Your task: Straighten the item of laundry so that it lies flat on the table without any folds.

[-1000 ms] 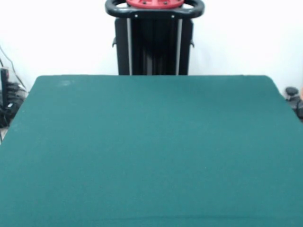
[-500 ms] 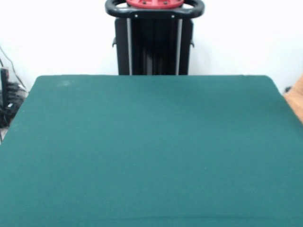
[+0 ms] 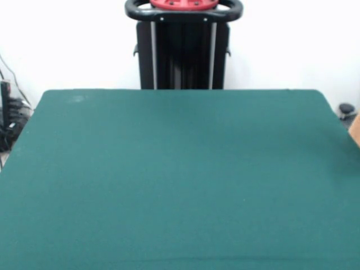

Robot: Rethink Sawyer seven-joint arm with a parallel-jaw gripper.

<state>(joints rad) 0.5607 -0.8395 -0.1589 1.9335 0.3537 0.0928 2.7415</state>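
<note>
The table (image 3: 169,180) is covered in dark green cloth and fills most of the front view, with nothing lying on it. A small light orange-tan patch (image 3: 356,130) shows at the picture's right edge, beside the table's right side. It may be the item of laundry, but too little shows to tell. No gripper or arm is in view. Only the robot's black pedestal (image 3: 183,56) with its red top stands behind the table's far edge.
Dark cables and gear (image 3: 8,121) lie off the table's left side. A small dark object (image 3: 346,108) sits past the far right corner. A white wall is behind.
An orange-tan shape came in at the right edge half a second ago and has since drawn back and down, so only a small patch shows now. The table is unchanged.
</note>
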